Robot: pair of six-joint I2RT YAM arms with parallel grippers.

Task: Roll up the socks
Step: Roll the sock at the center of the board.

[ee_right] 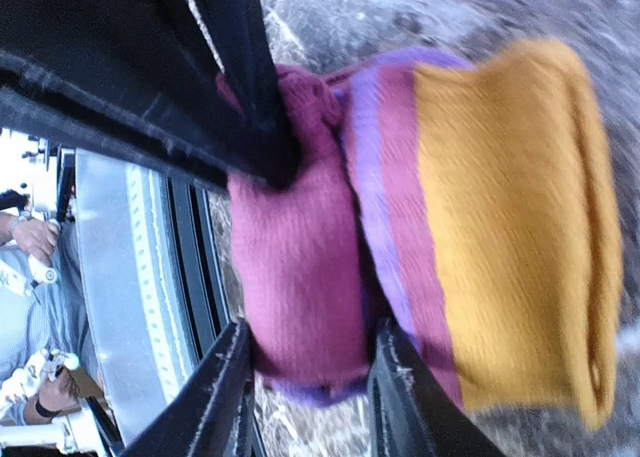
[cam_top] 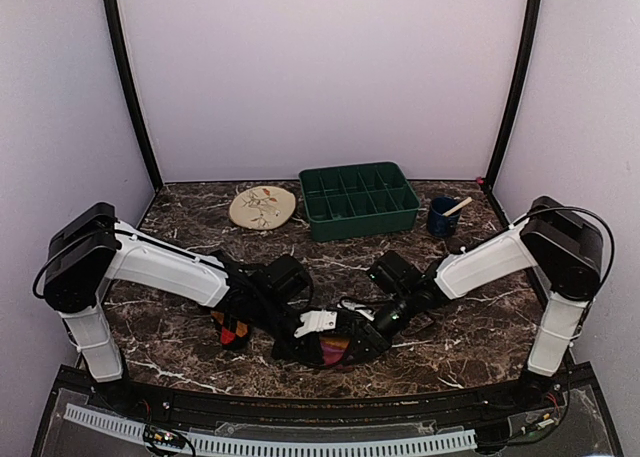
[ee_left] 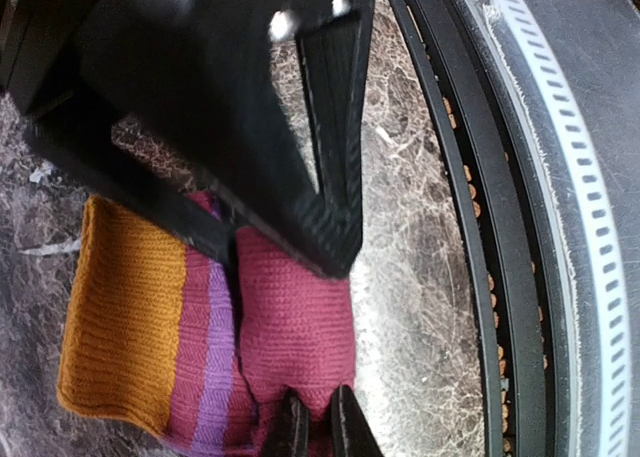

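A sock (cam_top: 335, 349) lies at the table's near middle, magenta with a purple stripe and an orange cuff (ee_left: 125, 307). Its magenta end is rolled up (ee_right: 300, 267). My left gripper (ee_left: 318, 427) is shut on the edge of the magenta roll (ee_left: 295, 317). My right gripper (ee_right: 310, 397) straddles the same roll from the opposite side, with a finger pressed on each flank. In the top view the left gripper (cam_top: 303, 329) and the right gripper (cam_top: 378, 325) meet over the sock. A second sock (cam_top: 232, 332), orange and red, lies partly hidden under my left arm.
A green divided tray (cam_top: 360, 199) stands at the back middle, a beige plate (cam_top: 263, 207) to its left, and a dark blue cup (cam_top: 441, 219) with a stick to its right. The table's black front rail (ee_left: 470, 227) runs close beside the sock.
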